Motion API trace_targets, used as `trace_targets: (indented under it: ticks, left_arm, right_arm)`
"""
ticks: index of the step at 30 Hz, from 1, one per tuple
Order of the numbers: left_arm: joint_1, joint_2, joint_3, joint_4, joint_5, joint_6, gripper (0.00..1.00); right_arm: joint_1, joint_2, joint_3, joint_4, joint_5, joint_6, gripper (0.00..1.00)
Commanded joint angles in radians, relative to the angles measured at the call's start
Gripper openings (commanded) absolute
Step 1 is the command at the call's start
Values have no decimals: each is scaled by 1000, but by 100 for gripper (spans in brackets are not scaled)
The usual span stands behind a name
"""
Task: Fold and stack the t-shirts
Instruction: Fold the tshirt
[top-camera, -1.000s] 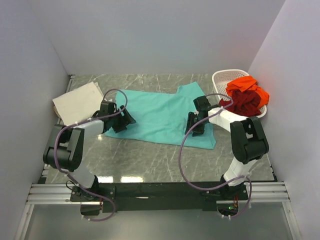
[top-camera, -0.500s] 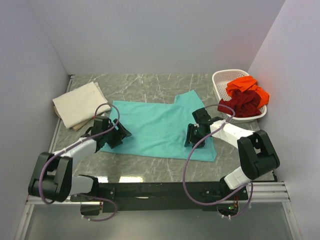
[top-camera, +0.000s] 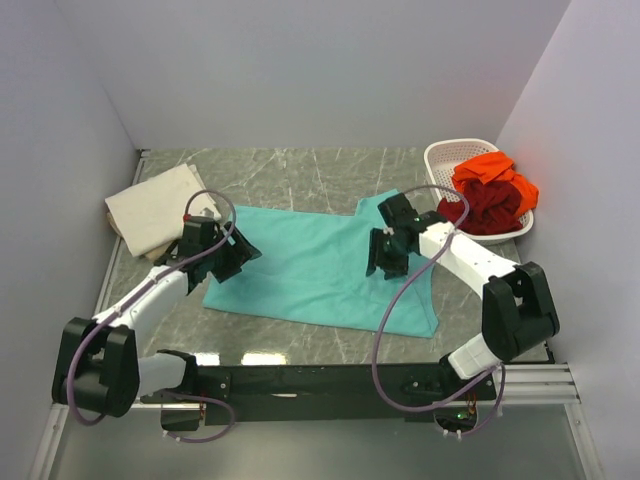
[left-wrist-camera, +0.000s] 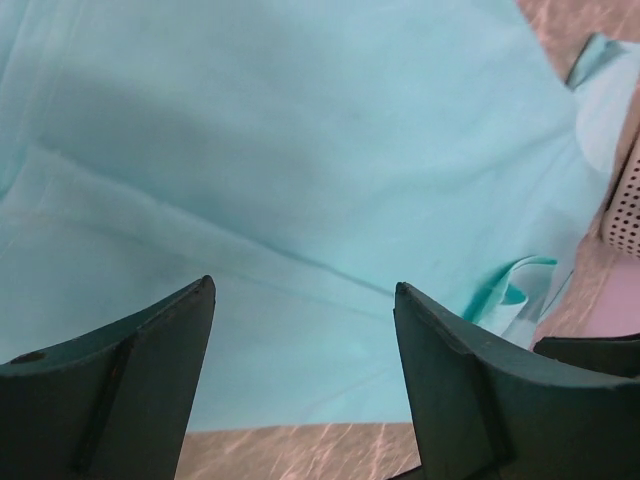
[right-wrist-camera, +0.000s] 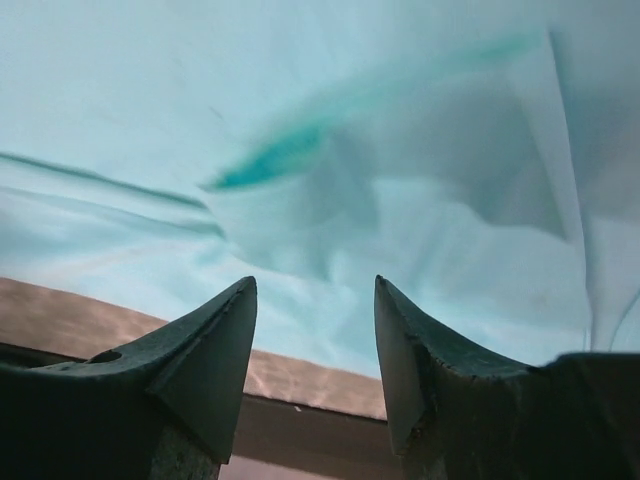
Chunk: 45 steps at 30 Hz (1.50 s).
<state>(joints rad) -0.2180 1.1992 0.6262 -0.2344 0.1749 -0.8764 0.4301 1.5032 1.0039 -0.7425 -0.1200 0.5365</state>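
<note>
My left gripper (left-wrist-camera: 300, 290) and right gripper (right-wrist-camera: 315, 282) gape empty over the teal t-shirt (top-camera: 310, 268). Its soft cloth lies flat, faintly creased.

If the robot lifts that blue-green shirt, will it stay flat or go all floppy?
Probably floppy: the teal t-shirt lies limp on the table with soft creases and a curled edge, so it would likely droop from wherever it is pinched. It looks thin, so probably light. Pushed, it would likely bunch up rather than slide whole.
</note>
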Motion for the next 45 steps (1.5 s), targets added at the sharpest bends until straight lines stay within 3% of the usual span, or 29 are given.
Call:
trace_targets:
  ticks: [1, 7, 14, 22, 29, 37, 45]
  left_arm:
    - [-11, 58, 46, 75, 18, 33, 78]
    - [-15, 160, 41, 179, 32, 54, 79]
    - [-15, 180, -45, 196, 2, 51, 79]
    - [-15, 36, -189, 124, -72, -16, 82]
    - [-15, -148, -260, -34, -146, -88, 83]
    - [-15, -341, -303, -160, -167, -170, 83]
    - [-18, -372, -258, -192, -164, -170, 83]
  right_arm:
    - [6, 73, 85, 14, 25, -49, 58]
    - [6, 198, 72, 109, -10, -55, 57]
    - [7, 207, -20, 149, -3, -50, 56]
    - [25, 135, -181, 164, -9, 3, 56]
    - [90, 65, -319, 180, -32, 69, 56]
    - [137, -4, -356, 146, -43, 114, 56]
    - [156, -84, -311, 63, -32, 117, 57]
